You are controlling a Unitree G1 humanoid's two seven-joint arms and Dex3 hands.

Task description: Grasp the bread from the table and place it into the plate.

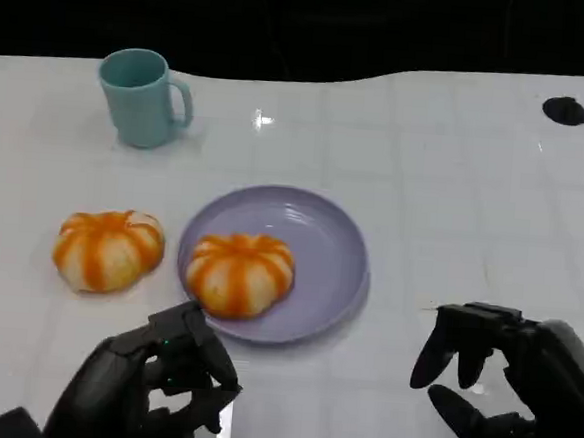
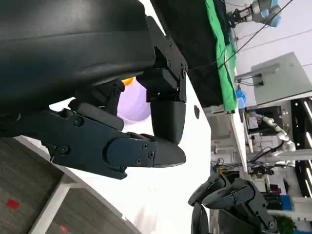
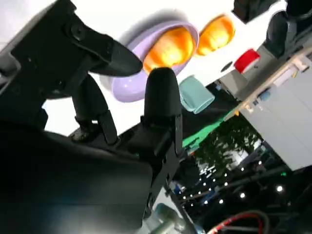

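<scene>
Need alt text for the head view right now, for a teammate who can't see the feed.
One orange-striped bread roll sits in a lilac plate, and a second roll lies on the white table just left of it. A teal mug stands farther back. The left robot hand and right robot hand hover near the front edge, holding nothing.

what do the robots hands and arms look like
Both hands are black with many jointed, blocky fingers ending in rounded tips. The left hand has a small green light spot on it and visible screw heads along its fingers. The right hand joins a rounded grey-silver forearm. A smooth, rounded black shell sits behind the left hand.
</scene>
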